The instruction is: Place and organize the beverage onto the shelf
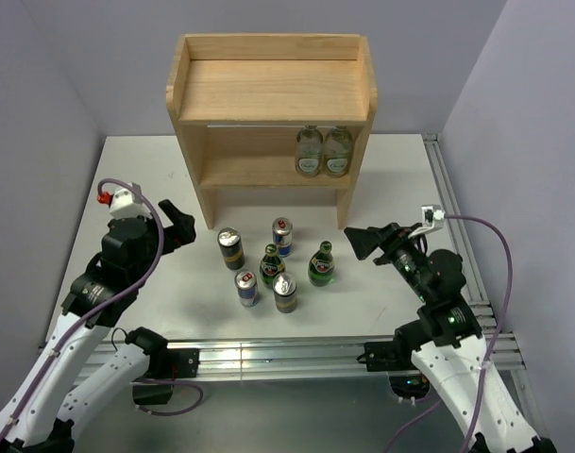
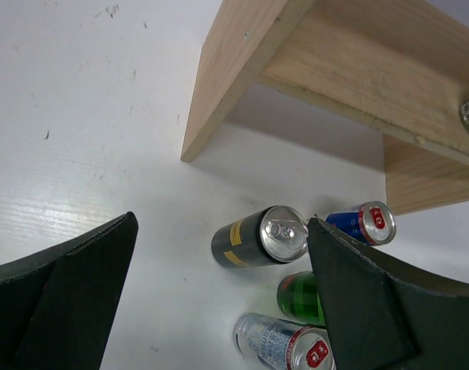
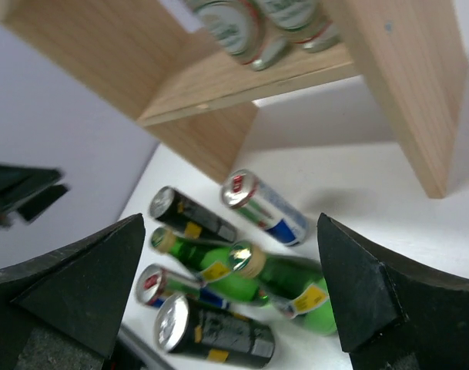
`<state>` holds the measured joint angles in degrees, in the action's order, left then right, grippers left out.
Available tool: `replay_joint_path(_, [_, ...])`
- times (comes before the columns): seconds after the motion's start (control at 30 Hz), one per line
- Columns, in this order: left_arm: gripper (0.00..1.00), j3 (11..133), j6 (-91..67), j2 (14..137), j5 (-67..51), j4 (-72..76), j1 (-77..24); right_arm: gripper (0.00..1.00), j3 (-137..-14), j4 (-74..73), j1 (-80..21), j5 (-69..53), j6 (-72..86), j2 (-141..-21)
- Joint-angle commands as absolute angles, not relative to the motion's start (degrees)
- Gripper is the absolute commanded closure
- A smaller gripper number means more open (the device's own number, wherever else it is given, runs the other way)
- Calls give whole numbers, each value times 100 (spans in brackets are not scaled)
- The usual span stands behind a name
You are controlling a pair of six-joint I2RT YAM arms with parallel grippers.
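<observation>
White tabletop (image 1: 155,179), boxed in by pale lilac walls (image 1: 42,75), is seen in the top view. The shelf (image 1: 271,90) is set at the far middle, with two pale glass bottles (image 1: 323,151) stood at the right end of its lower tier. All six drinks are grouped upright on the table just in front of it:
- rear black can (image 1: 230,249)
- rear blue can (image 1: 282,236)
- left green bottle (image 1: 272,265)
- right green bottle (image 1: 322,265)
- front blue can (image 1: 246,287)
- front black can (image 1: 285,293)

The left gripper (image 1: 183,226) is held left of the group and the right gripper (image 1: 358,243) right of it. Both are pointed inward and clear of the drinks.

Left wrist view: the left gripper (image 2: 219,223) is spread wide, with nothing gripped. The rear black can (image 2: 257,239) is framed between the fingers, close to the right one. The rear blue can (image 2: 363,222) is seen past that fingertip. The left green bottle (image 2: 299,297) and front blue can (image 2: 284,347) are partly hidden by the same finger. The shelf (image 2: 234,62) side panel is seen beyond, resting on the table.

Right wrist view: the right gripper (image 3: 230,220) is likewise wide apart and nothing is held. All six drinks are framed between its fingers:
- rear blue can (image 3: 265,206)
- rear black can (image 3: 189,214)
- left green bottle (image 3: 195,262)
- right green bottle (image 3: 284,285), overlapping the left one
- front blue can (image 3: 169,287)
- front black can (image 3: 215,335)

The shelf (image 3: 419,92) side panel is seen at upper right, with the pale glass bottles (image 3: 234,27) on the tier above the group.
</observation>
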<state>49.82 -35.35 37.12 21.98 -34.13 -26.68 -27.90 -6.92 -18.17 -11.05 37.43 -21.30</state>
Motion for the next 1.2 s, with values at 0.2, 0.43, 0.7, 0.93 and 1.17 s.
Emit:
replay_joint_path(0.2, [1, 4983, -3401, 4140, 1951, -3270, -2689, 0, -2716, -3011, -3058, 262, 4551, -940])
replay_joint_path(0.43, [1, 4974, -3410, 4078, 2056, -3269, -2689, 0, -2793, -3268, -4786, 1982, 5474, -2669])
replay_joint_path(0.7, [1, 4948, -3428, 3947, 2232, -3270, -2689, 0, -3156, -3325, -7207, 4298, 6549, -4597])
replay_joint_path(0.93, [2, 4975, -3340, 4008, 2180, -3234, -2681, 0, -2725, -2050, -7190, 5017, 6014, -5456])
replay_joint_path(1.17, [1, 4948, -3278, 3938, 2118, -3182, -2689, 0, -2628, -258, -7040, 5624, 5538, -6713])
